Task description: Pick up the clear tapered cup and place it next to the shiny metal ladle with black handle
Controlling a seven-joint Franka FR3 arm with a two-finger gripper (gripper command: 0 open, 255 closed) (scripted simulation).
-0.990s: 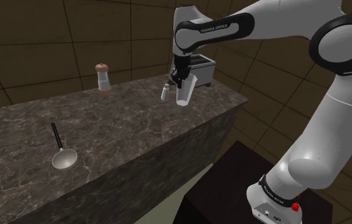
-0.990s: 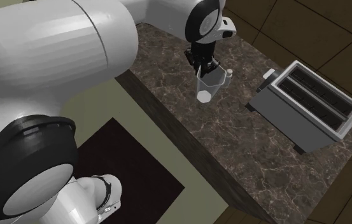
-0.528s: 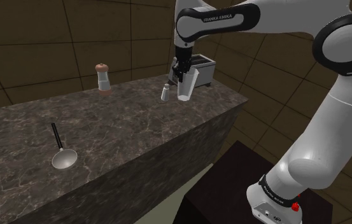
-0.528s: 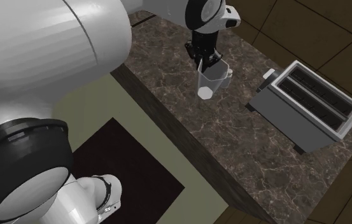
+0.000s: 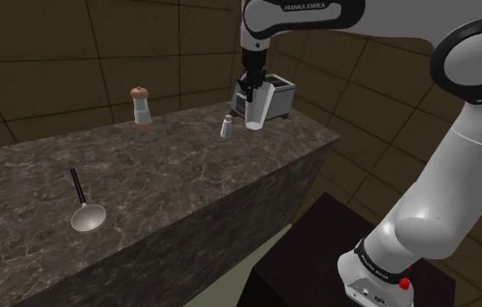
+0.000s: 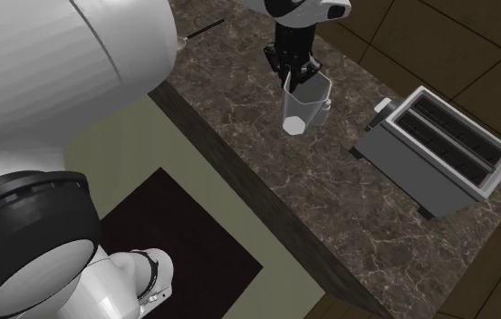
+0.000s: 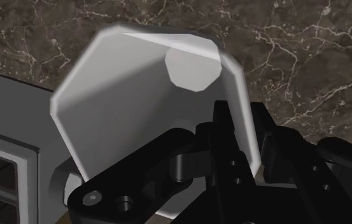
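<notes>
The clear tapered cup (image 5: 257, 108) hangs in the air above the dark marble counter (image 5: 169, 174), lifted off it. My gripper (image 5: 251, 88) is shut on the cup's rim from above. In the second exterior view the cup (image 6: 303, 105) hangs below the gripper (image 6: 294, 72). In the wrist view the black fingers (image 7: 230, 137) pinch one wall of the cup (image 7: 136, 108), with my gripper (image 7: 252, 137) astride it. The metal ladle with a black handle (image 5: 82, 209) lies flat far toward the shoulder view's left, well away from the cup.
A small white shaker (image 5: 227, 127) stands just beside the hanging cup. A brown-topped grinder (image 5: 141, 106) stands at the counter's back edge. A steel toaster (image 5: 280, 96) sits behind the cup; it is also seen as toaster (image 6: 438, 149). The counter's front edge drops to the floor.
The gripper has risen with the cup in it. The cup now hangs higher above the counter. Shaker, grinder, toaster and ladle have not moved.
</notes>
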